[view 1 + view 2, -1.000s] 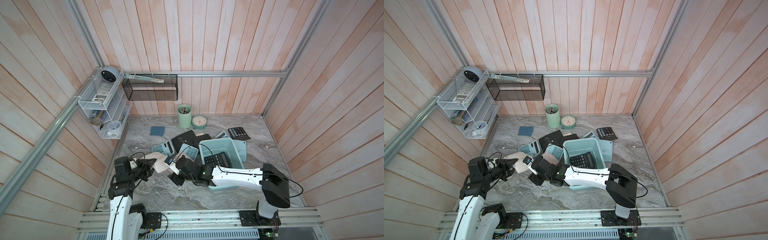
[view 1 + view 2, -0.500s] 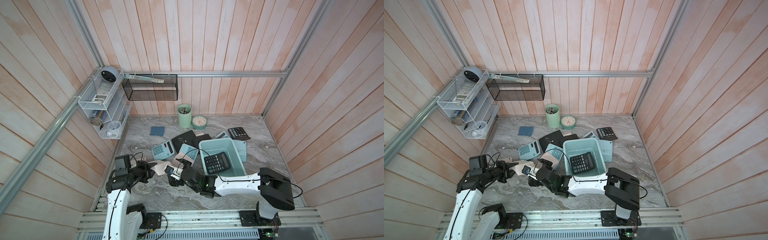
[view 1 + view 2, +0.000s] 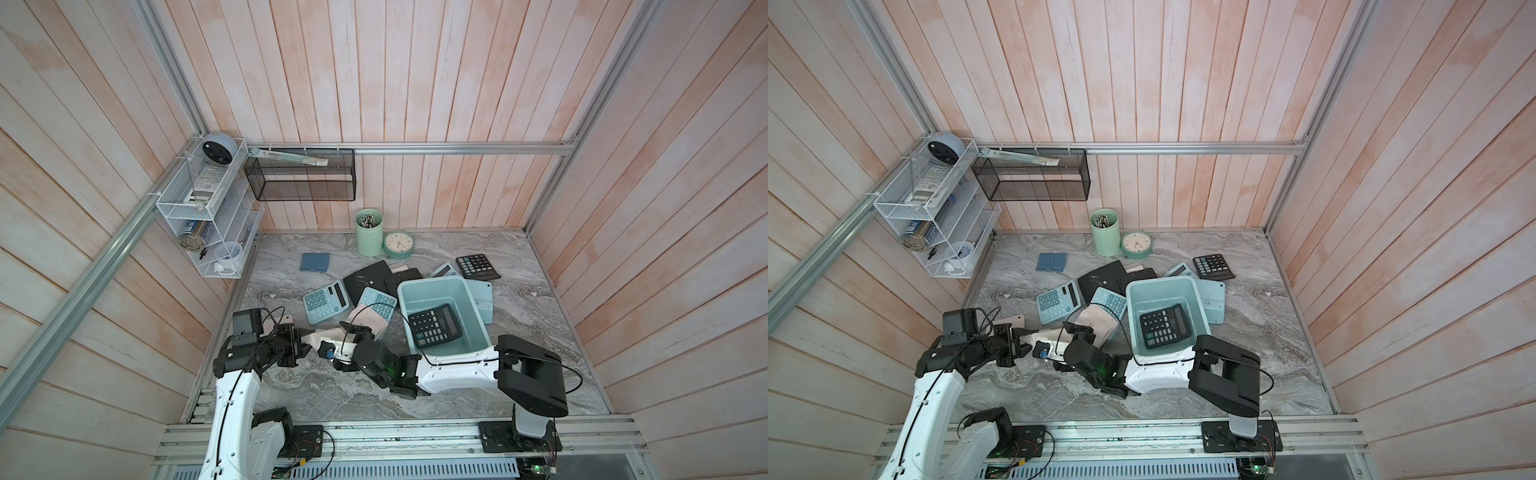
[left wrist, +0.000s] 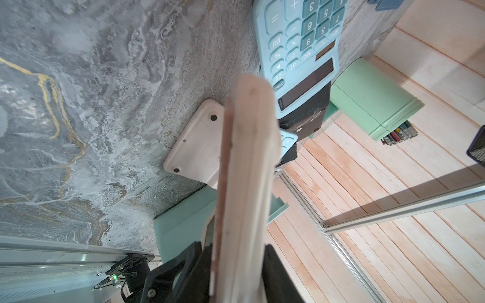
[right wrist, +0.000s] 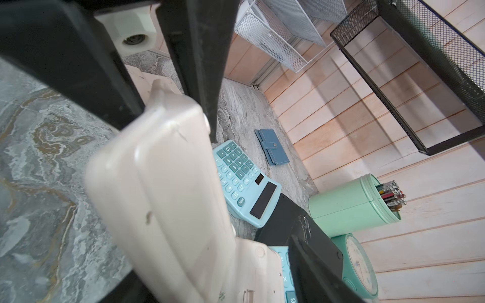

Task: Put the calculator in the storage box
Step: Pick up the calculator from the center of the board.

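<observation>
- Left gripper (image 3: 302, 341) is clamped on one end of the cream calculator (image 4: 246, 157) and holds it on edge, a short way out from the long side of the storage box (image 3: 436, 297).
- Right gripper (image 3: 330, 355) sits at that calculator's other end with a jaw on either side. It has not pinched it yet.
- Right arm (image 3: 457, 370) lies along the box's near rim.
- Storage box stands on the marble tabletop (image 3: 540, 332). A black calculator (image 3: 434, 331) lies face up in its near half, and its far half is bare.
- Black cases (image 3: 370, 280) overlap just off the box's far corner.
- Teal calculator (image 3: 325, 301) lies flat, further out on the held calculator's side.
- Face-down cream calculator (image 4: 194, 147) and a second teal calculator (image 3: 377, 303) lie between the held one and the box wall, across the straight way in.
- Pale aqua calculator (image 3: 482, 297) lies face down against the box's opposite side.
- Pen pot (image 3: 368, 232) and clock (image 3: 398, 245) stand beyond the box, by the back wall.
</observation>
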Motion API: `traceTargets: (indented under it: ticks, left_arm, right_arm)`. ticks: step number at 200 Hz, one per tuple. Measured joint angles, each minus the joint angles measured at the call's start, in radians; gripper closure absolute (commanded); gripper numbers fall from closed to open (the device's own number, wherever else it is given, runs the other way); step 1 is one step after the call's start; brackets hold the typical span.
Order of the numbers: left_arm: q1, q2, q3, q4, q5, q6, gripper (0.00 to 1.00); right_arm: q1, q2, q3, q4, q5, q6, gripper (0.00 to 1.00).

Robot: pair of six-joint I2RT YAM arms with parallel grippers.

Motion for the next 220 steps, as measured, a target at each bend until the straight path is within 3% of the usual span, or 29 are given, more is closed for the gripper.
traceTargets:
  ticks: [18, 47, 91, 103, 130, 147, 220]
  left_arm:
    - [0.0, 0.002, 0.0, -0.004, 0.0, -0.01, 1.0]
    - [-0.005, 0.002, 0.002, -0.002, -0.002, -0.037, 1.0]
    - [-0.01, 0.006, 0.012, -0.002, -0.012, -0.079, 1.0]
    - [-0.011, 0.006, 0.013, 0.002, -0.012, -0.086, 0.89]
    - [-0.014, 0.005, 0.016, 0.03, -0.011, -0.09, 0.32]
    - [-0.014, 0.004, 0.027, 0.046, -0.017, -0.085, 0.01]
    - [-0.014, -0.029, 0.178, 0.029, -0.157, 0.137, 0.0]
  right_arm:
    - [0.005, 0.018, 0.001, 0.018, 0.009, -0.029, 0.45]
    - [0.006, 0.047, 0.015, 0.04, 0.023, -0.058, 0.7]
    - [0.016, 0.074, 0.032, 0.05, 0.056, -0.09, 0.96]
    - [0.018, 0.074, 0.039, 0.042, 0.068, -0.088, 1.0]
    - [0.019, 0.073, 0.068, -0.005, 0.083, -0.04, 1.0]
    - [0.017, 0.057, 0.095, -0.076, 0.092, 0.022, 1.0]
    - [-0.081, -0.22, 0.263, -0.642, 0.073, 0.449, 1.0]
